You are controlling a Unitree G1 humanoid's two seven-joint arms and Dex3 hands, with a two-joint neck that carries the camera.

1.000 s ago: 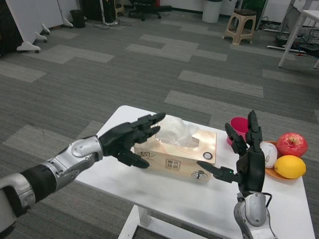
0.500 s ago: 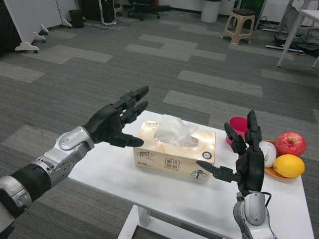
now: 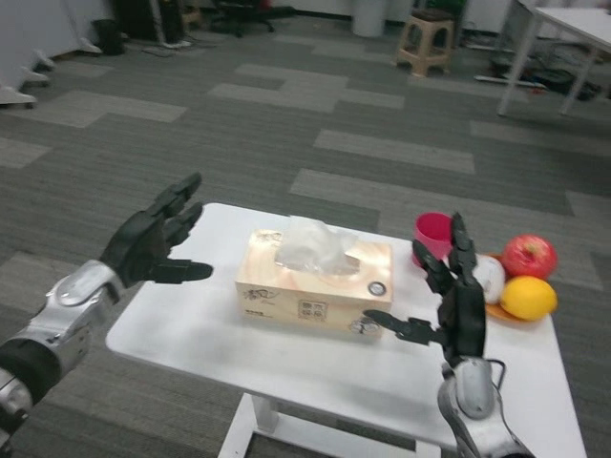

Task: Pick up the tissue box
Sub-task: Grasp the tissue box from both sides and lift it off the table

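over the table's left edge our left hand (image 3: 153,239) hovers with fingers spread, holding nothing, apart from the tissue box (image 3: 313,286). the box sits mid-table (image 3: 220,343), and just right of it our right hand (image 3: 456,303) stands upright, fingers splayed, thumb near its corner.

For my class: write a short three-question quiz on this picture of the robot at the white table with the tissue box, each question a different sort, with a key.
1. True or false: the left hand grips the tissue box.
2. Which thing stands just behind the right hand? A) red cup B) stool C) tissue box
3. Fill in: a white tissue sticks out of the ___ of the box.

Key
1. False: the left hand hangs open to the box's left, apart from it.
2. A
3. top
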